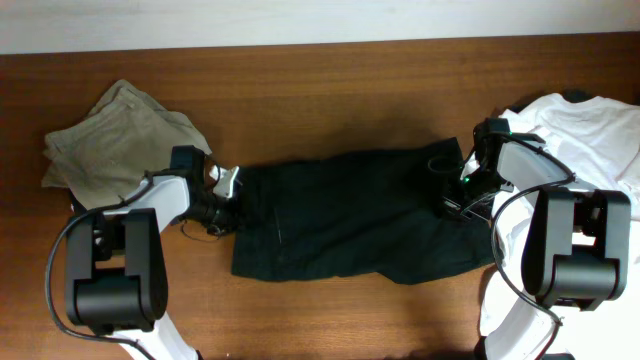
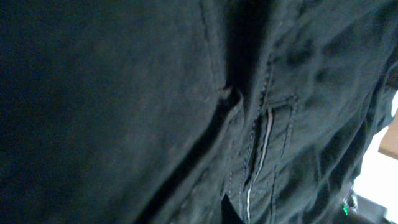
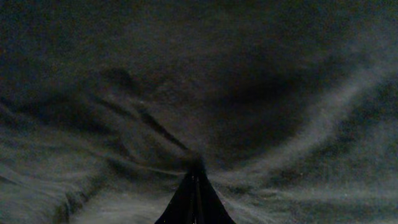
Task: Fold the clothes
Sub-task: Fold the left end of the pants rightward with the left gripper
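The black shorts (image 1: 350,215) lie spread across the middle of the table. My left gripper (image 1: 222,208) is at their left edge and my right gripper (image 1: 452,200) is at their right edge. In the left wrist view the black fabric (image 2: 124,93) with its seams fills the frame, and only a dark fingertip (image 2: 231,209) shows at the bottom, closed into the cloth. In the right wrist view the fabric (image 3: 186,74) is drawn in creases to the shut jaws (image 3: 196,186). The khaki-olive garment (image 1: 115,140) lies at the back left. The white shirt (image 1: 590,140) lies at the right.
The wooden table (image 1: 330,90) runs to a pale wall at the back. The white shirt hangs over the right side under my right arm. The bases of both arms stand at the front edge.
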Controlling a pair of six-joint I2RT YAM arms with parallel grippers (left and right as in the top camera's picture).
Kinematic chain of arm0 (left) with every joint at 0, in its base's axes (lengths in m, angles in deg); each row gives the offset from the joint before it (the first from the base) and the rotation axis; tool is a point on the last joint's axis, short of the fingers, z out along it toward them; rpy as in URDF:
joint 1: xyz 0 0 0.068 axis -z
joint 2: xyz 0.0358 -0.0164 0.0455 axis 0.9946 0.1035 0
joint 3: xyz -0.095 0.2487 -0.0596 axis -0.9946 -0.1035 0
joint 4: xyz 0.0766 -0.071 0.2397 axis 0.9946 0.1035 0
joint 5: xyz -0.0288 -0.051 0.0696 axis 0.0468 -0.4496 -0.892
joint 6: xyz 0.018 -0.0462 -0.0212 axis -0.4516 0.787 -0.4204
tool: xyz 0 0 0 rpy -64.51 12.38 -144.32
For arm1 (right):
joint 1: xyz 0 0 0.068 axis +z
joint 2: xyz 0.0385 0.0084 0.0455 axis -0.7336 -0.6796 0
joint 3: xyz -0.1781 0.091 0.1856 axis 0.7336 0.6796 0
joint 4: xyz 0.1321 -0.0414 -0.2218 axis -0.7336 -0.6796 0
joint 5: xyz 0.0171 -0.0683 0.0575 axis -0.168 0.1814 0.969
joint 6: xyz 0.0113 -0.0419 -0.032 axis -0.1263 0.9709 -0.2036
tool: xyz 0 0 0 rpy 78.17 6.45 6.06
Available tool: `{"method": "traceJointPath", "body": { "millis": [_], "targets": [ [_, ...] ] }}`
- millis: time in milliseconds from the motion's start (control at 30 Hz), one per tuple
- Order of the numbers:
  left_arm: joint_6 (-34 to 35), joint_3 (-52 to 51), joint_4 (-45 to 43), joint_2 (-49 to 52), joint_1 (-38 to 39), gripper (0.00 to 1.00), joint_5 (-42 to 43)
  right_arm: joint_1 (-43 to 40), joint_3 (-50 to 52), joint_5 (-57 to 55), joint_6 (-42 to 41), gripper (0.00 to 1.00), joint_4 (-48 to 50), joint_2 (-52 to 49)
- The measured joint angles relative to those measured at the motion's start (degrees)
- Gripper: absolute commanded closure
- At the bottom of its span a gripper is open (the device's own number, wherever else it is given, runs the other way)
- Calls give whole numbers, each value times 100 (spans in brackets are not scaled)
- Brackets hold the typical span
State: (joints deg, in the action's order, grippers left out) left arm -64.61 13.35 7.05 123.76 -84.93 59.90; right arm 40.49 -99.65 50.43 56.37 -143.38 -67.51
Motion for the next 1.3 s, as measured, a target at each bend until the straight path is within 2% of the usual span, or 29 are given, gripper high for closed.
{"method": "traceJointPath", "body": {
  "millis": [33,133,200,300,367,500,600,833,1000,1033,1100,1167,1233,1300],
  "targets": [
    [0,120,509,52,11,99,-83,0,-7,-26,0,96,-55,4],
    [2,914,2282,72,-33,99,-1086,4,-28,-326,24,96,-741,20],
    [-7,1884,3294,-48,-155,99,-1838,4,-216,-431,157,96,-1309,177],
    [-225,3978,4935,-278,-216,99,-2907,2,-765,-490,387,96,-1910,778],
    [-317,4933,5560,-452,-216,99,-3294,2,-944,-514,531,96,-2109,1163],
    [-372,5340,5608,-509,85,99,-3611,2,-953,-533,588,96,-2122,1318],
    [-297,5346,5482,-262,807,99,-3685,2,-953,-535,597,96,-2122,1318],
    [415,5346,5346,1169,2653,99,-3709,2,-953,-535,597,96,-2107,1318],
    [623,5305,5115,1467,3648,98,-3707,4,-953,-535,601,96,-2103,1318],
    [702,5257,5016,1467,3735,87,-3707,4,-953,-535,610,96,-2103,1318],
    [903,5141,4809,1467,3847,83,-3703,2,-953,-535,671,96,-2103,1318],
    [1198,5123,4690,1467,3884,71,-3670,2,-953,-535,702,96,-2100,1318],
    [1314,5123,4577,1467,3891,69,-3362,2,-953,-535,704,96,-2098,1318],
    [1351,5123,4631,1467,3919,69,-2699,4,-953,-538,706,96,-2098,1318]
  ]
}}
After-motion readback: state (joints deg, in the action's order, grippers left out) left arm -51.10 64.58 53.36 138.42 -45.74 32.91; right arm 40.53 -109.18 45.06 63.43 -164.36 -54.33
